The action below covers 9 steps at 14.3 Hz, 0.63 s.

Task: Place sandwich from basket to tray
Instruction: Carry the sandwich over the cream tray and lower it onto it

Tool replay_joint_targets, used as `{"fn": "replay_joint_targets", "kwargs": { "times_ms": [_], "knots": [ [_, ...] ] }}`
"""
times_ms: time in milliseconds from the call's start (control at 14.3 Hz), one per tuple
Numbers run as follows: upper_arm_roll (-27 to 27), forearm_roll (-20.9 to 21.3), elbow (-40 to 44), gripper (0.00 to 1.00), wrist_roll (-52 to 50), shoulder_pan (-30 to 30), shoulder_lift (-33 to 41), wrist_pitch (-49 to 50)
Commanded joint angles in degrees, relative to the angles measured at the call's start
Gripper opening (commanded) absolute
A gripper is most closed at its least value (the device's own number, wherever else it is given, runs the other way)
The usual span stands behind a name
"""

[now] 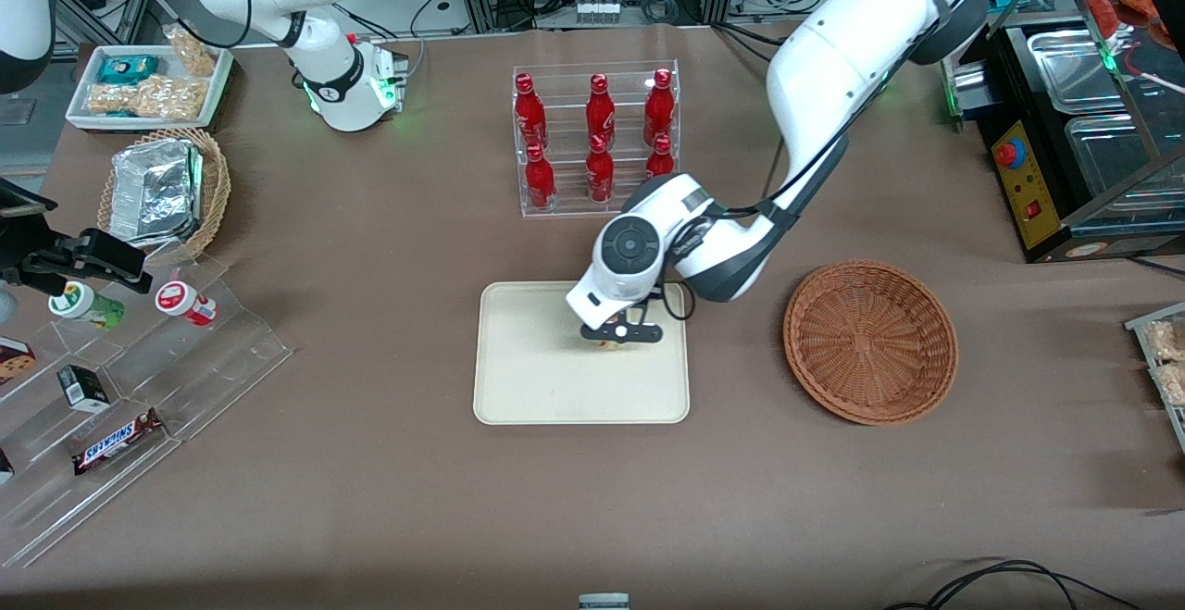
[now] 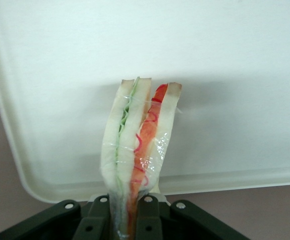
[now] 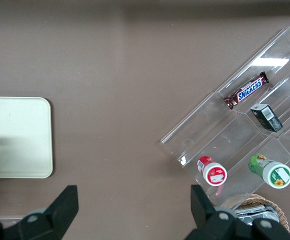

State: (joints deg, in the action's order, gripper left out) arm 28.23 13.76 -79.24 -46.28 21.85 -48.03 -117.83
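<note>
You are looking at the gripper hanging over the tray, above the part of the tray nearer the working arm's end of the table. In the left wrist view, the gripper is clamping the sandwich between its two fingers, which are pressing on the bread from both sides. The sandwich is pointing away from the fingers toward the tray, with its cut edge facing the camera: pale bread, a green layer, and an orange-red filling stripe under clear wrap. You cannot tell from these views whether the sandwich is touching the tray surface; only a small tan sliver of the sandwich is showing under the gripper in the front view.

The basket is sitting on the brown table beside the tray, toward the working arm's end, apart from the tray and holding nothing.

Farther from the front camera than the tray, a clear rack of red bottles is standing upright, near the tray.

Toward the parked arm's end of the table, a clear stepped display is holding a Snickers bar and two small capped cups. Farther from the camera than this display, a tan wicker basket with foil packs is sitting beside a white snack tray.
</note>
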Motion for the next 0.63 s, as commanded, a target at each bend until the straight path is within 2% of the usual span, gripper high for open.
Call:
{"fn": "replay_joint_targets", "kwargs": {
  "times_ms": [0, 210, 490, 561],
  "knots": [
    [-1.68, 1.27, 8.90, 0.19, -1.79, 3.10, -5.13, 1.28],
    [-4.85, 1.18, 12.87, 0.22, -1.88, 6.53, -8.48, 1.02],
    [-4.94, 0.83, 13.76, 0.24, -2.23, 6.45, -8.66, -0.11],
    [-4.94, 0.31, 13.67, 0.38, -2.32, 6.36, -9.10, -2.91]
  ]
}}
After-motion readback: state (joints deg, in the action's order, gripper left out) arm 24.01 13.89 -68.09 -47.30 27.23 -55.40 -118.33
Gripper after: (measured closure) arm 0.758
